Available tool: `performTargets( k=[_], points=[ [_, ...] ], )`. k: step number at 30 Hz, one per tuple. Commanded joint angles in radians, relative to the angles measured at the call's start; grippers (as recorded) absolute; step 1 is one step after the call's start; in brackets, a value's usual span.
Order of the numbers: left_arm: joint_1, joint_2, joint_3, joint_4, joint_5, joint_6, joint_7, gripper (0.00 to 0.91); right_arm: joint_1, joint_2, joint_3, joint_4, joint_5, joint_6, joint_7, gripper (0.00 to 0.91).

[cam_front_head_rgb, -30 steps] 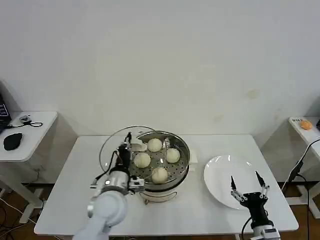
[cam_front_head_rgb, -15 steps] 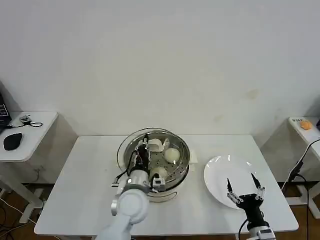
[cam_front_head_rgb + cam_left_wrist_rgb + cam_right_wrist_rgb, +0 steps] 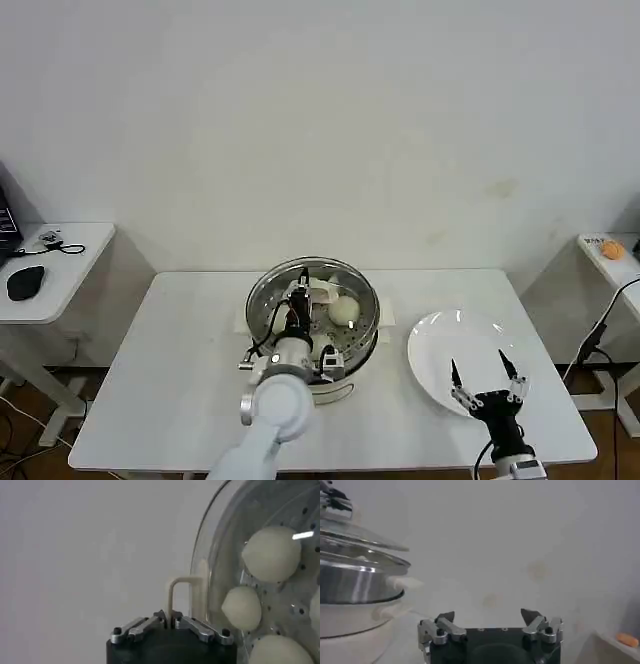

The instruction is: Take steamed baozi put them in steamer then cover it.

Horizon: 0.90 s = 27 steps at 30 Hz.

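The left gripper (image 3: 171, 621) pinches the pale cream bar handle (image 3: 183, 596) of the round clear glass lid (image 3: 300, 290) between its fingers, over the shiny steel steamer (image 3: 345, 350) holding creamy-white buns (image 3: 344, 310), while the right gripper (image 3: 483, 374) waits with fingers spread above the white bench (image 3: 170, 370).

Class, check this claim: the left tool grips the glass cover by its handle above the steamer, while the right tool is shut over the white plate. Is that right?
Not quite. The right tool is open, its fingers spread, as the head view and right wrist view show. The rest holds: the left tool grips the cover by its handle above the steamer, and the right tool is over the white plate.
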Motion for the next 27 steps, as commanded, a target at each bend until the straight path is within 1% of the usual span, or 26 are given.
performTargets(
  k=[1,21,22,23,27],
  points=[
    [-0.007,-0.019,-0.002,0.042,0.021,-0.004,-0.011,0.000,-0.001,0.000,-0.007,-0.004,-0.002,0.001,0.000,0.907],
    [0.007,-0.031,-0.008,0.058,0.029,-0.017,-0.023,0.000,-0.003,-0.004,-0.012,-0.013,-0.002,0.007,-0.002,0.907],
    [0.008,-0.032,-0.008,0.058,0.029,-0.019,-0.022,0.030,-0.003,-0.005,-0.012,-0.013,-0.002,0.007,-0.002,0.907],
    [0.009,-0.033,-0.008,0.057,0.029,-0.020,-0.024,0.907,-0.003,-0.004,-0.013,-0.013,-0.002,0.007,-0.002,0.907],
    [0.014,-0.035,-0.010,0.049,0.028,-0.019,-0.025,0.907,-0.005,-0.003,-0.017,-0.011,-0.005,0.007,-0.002,0.907]
  ],
)
